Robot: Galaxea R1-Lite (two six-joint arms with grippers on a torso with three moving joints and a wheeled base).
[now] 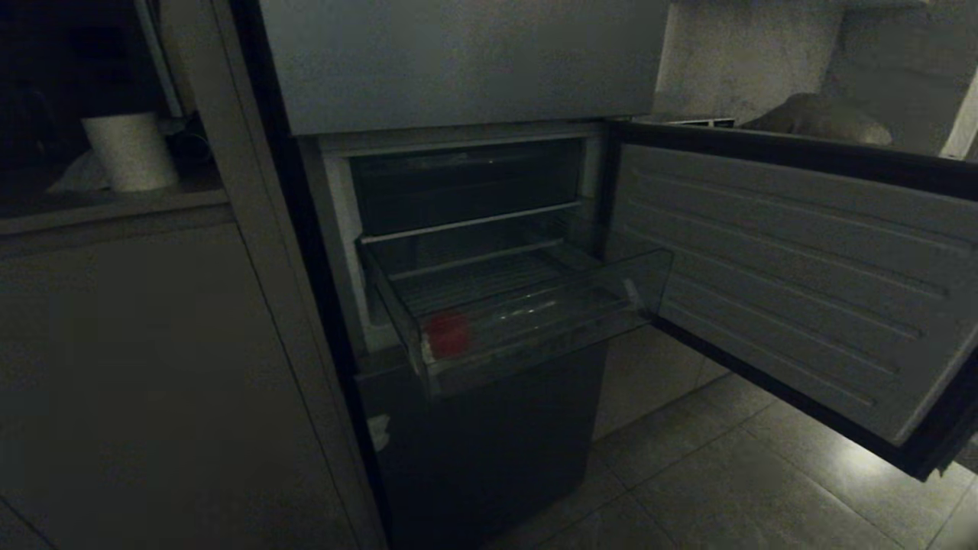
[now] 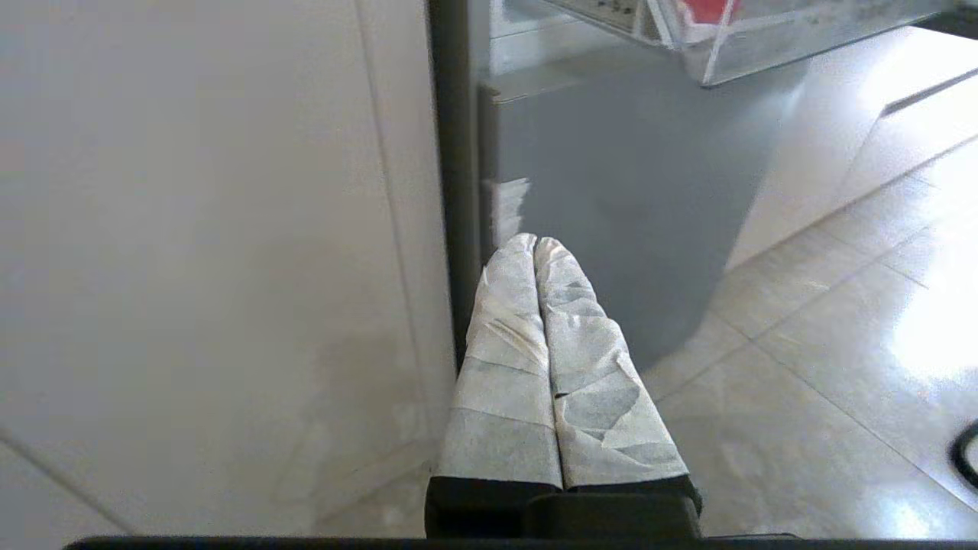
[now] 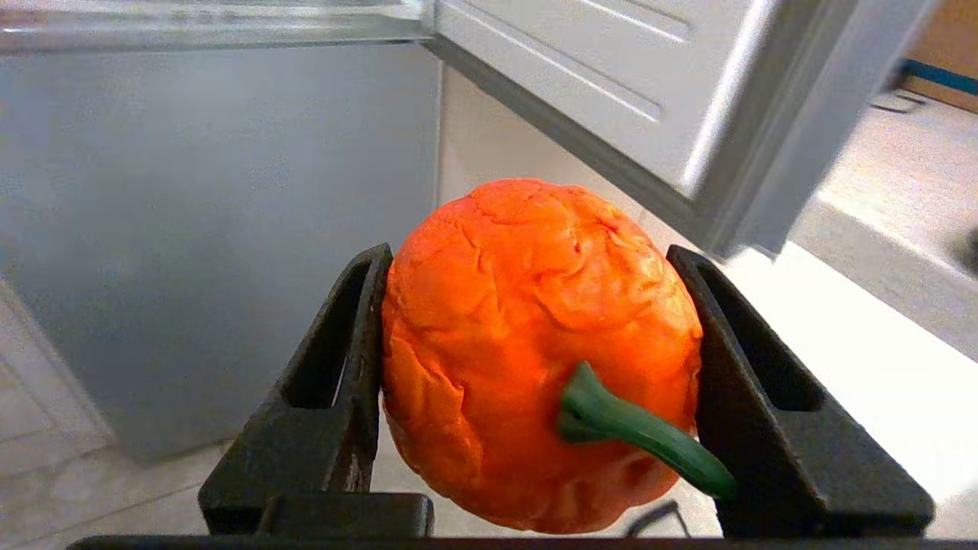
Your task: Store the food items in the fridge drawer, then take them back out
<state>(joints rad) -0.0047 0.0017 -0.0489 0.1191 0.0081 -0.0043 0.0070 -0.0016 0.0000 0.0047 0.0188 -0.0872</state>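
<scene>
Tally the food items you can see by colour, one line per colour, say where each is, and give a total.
Red: 1, the red item lying in the left front corner of the open fridge drawer.
Orange: 1, the lumpy orange piece with a green stem, clamped in the right gripper low in front of the fridge.
Total: 2

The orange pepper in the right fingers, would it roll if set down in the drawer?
Probably a little: the pepper looks round and lumpy. Its stem might stop it. It seems stiff, keeping shape between the fingers.
</scene>
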